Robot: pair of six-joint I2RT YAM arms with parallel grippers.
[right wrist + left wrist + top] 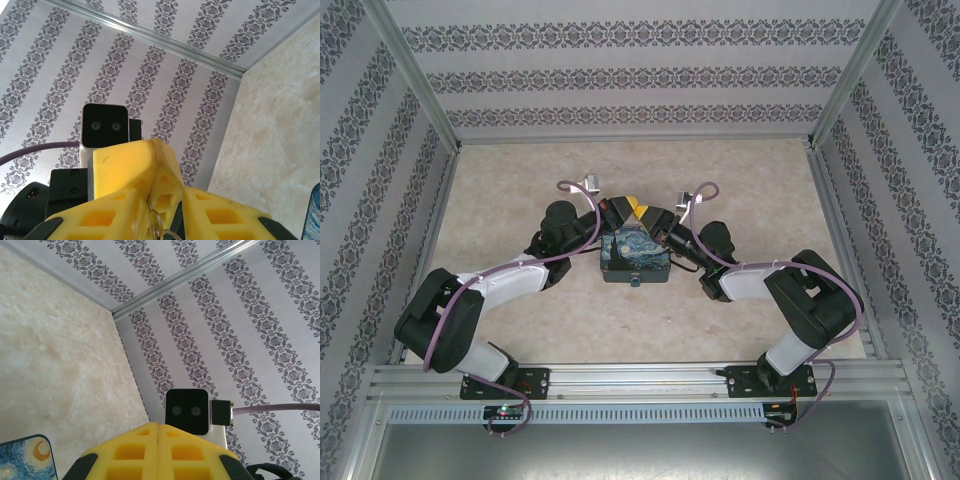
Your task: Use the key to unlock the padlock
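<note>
Pressing tight together, the left pincer sits by the right pincer, a bit spread with the key between. The box lies beside them.

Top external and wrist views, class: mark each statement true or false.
1. The left gripper has its fingers pressed together. True.
2. The painted box stands against the far wall. False: it sits in the middle of the table.
3. The padlock hangs on the box's near side. True.
4. The two grippers are far apart. False: the left gripper and the right gripper meet just behind the box.
5. The key shows between the right gripper's fingers. True.
</note>
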